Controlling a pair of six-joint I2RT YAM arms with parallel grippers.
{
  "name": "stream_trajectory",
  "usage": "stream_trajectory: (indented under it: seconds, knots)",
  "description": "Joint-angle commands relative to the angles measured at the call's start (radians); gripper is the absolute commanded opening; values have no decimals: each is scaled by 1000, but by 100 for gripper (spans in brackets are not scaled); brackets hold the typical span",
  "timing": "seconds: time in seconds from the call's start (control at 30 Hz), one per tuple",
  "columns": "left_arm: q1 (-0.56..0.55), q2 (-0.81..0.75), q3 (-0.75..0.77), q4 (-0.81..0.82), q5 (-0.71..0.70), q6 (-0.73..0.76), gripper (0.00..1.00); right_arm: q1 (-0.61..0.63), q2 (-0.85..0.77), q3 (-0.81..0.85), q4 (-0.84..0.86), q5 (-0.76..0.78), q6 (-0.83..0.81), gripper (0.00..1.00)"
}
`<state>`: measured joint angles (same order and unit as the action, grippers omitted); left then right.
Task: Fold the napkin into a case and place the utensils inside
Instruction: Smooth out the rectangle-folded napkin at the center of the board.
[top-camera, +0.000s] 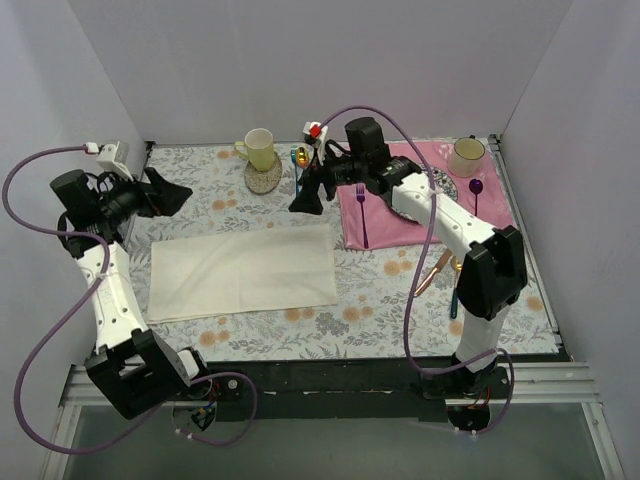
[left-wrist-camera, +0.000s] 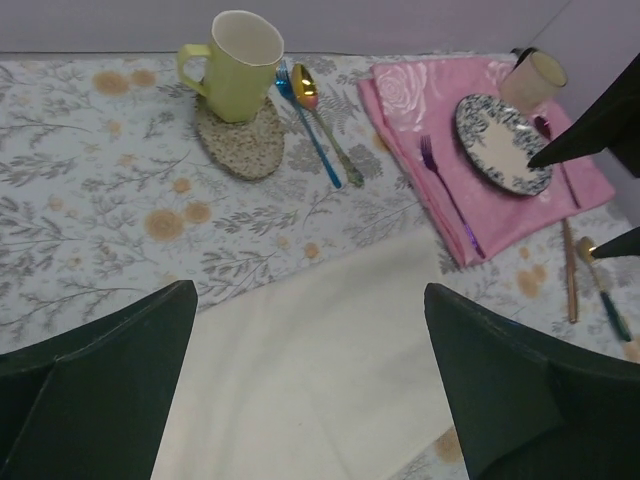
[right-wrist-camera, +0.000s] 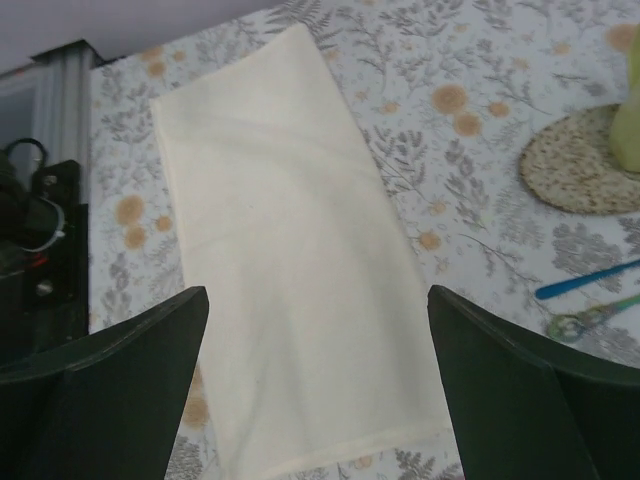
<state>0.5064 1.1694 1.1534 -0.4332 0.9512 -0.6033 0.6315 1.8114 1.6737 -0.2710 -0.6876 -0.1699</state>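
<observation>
Nearest the arm bases, the napkin (top-camera: 243, 272) lies flat on the flowered tablecloth (top-camera: 370, 320), folded to a long cream rectangle left of centre, with nothing on it and nothing holding it. Over to the right, beside the right arm's upright link, the copper knife (left-wrist-camera: 570, 275) and the teal-handled spoon (left-wrist-camera: 606, 292) lie close together on the tablecloth, well apart from the napkin. Farther in, the left gripper (top-camera: 172, 196) hangs over the table near the napkin's far left corner, its fingers spread wide and empty. The right gripper (top-camera: 307, 208) hangs just beyond the napkin's far right corner, its fingers likewise wide apart with nothing between them. Beyond that, a purple fork (top-camera: 362, 215) rests on the pink placemat (top-camera: 385, 232), which also carries a patterned plate (left-wrist-camera: 503, 145). At the far edge, a yellow-green mug (top-camera: 260, 148) stands on a woven coaster (top-camera: 262, 180).
</observation>
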Motion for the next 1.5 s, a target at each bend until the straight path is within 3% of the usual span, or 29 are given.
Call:
stream_trajectory:
  seconds: [0.0,0.07,0.2,0.33,0.63,0.77,1.07,1.47]
  knots:
    - [-17,148,1,135,145,-250,98,-1,169,84,84,-271,261,99]
    - [-49,194,-29,60,158,-266,98,8,223,54,149,-308,360,99]
    - [-110,202,-197,226,146,-397,98,49,229,-94,401,-297,567,99]
    - [-207,268,-290,333,109,-458,98,80,334,-78,531,-305,719,99]
    - [-293,501,-310,516,80,-568,98,111,489,-65,753,-254,911,99]
    - [-292,581,-285,559,77,-575,98,97,523,-71,763,-247,922,99]
    - [-255,699,-297,570,96,-513,98,24,551,-261,898,-266,1044,99]
    - [-49,708,-248,510,153,-403,98,-15,523,-325,863,-282,1006,99]
